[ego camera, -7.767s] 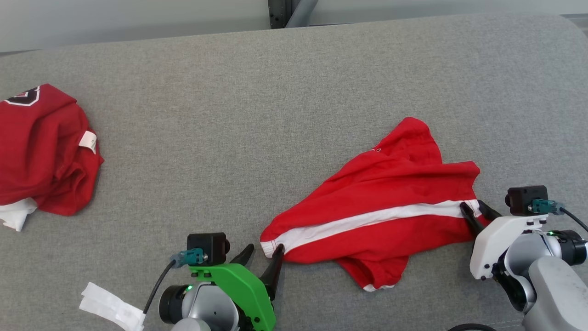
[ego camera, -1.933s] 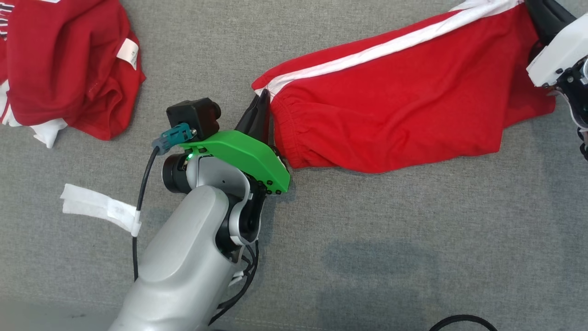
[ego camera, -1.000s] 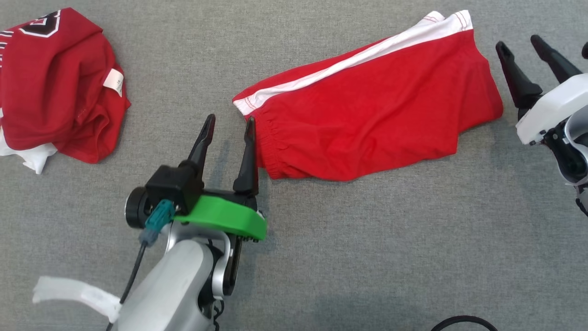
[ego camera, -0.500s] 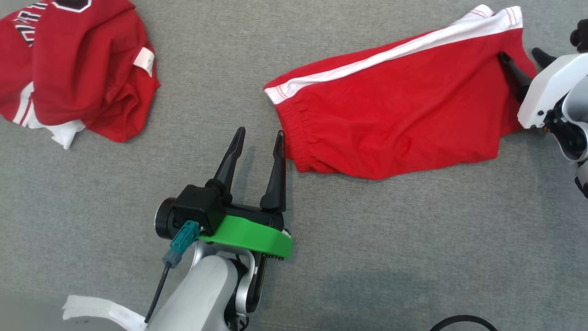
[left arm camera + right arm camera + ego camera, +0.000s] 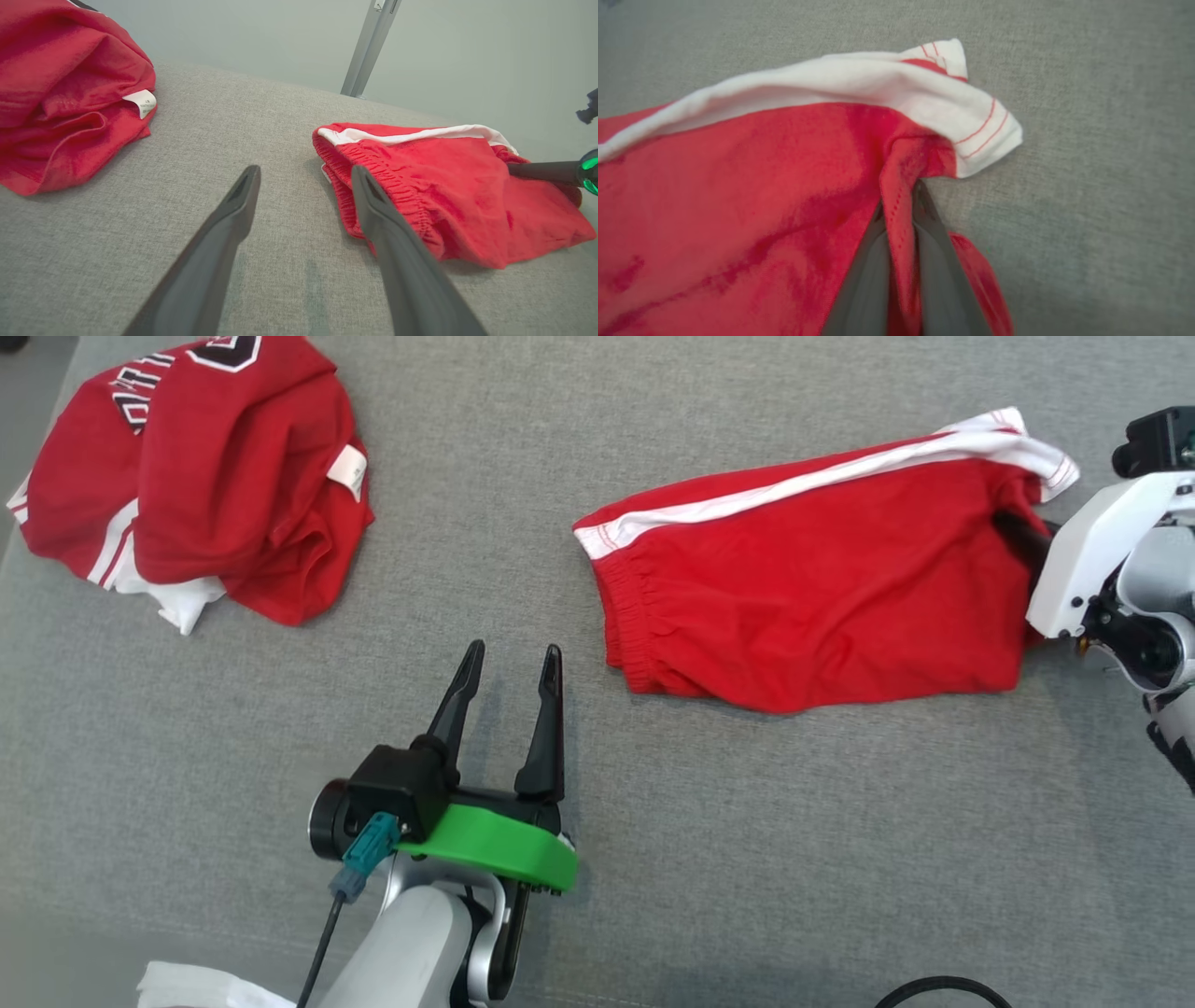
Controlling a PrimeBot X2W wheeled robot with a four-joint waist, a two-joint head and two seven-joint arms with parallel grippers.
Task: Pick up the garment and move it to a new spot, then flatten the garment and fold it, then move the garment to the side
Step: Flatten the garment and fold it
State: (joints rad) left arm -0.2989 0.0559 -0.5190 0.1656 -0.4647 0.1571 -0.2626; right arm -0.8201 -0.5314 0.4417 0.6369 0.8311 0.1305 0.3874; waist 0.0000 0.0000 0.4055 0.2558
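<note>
The red shorts (image 5: 812, 588) with a white side stripe lie folded in half on the grey cushion (image 5: 747, 859), waistband to the left. My left gripper (image 5: 512, 655) stands open a little to the left of the waistband, apart from it, with nothing between its fingers (image 5: 373, 210). My right gripper (image 5: 1016, 532) is at the shorts' right end, shut on a fold of red cloth just below the white hem corner (image 5: 971, 126). The pinched fold rises between the two dark fingers (image 5: 934, 242).
A second red garment (image 5: 205, 476) with a white label lies bunched at the far left, also in the left wrist view (image 5: 60, 107). White paper (image 5: 196, 985) sits at the lower left and a black cable (image 5: 943, 989) at the bottom right. A grey metal post (image 5: 369, 46) stands behind the cushion.
My left gripper has let go of the waistband, opened and drawn back. My right gripper opened beside the shorts, then closed on their right hem. The camera has shifted too.
</note>
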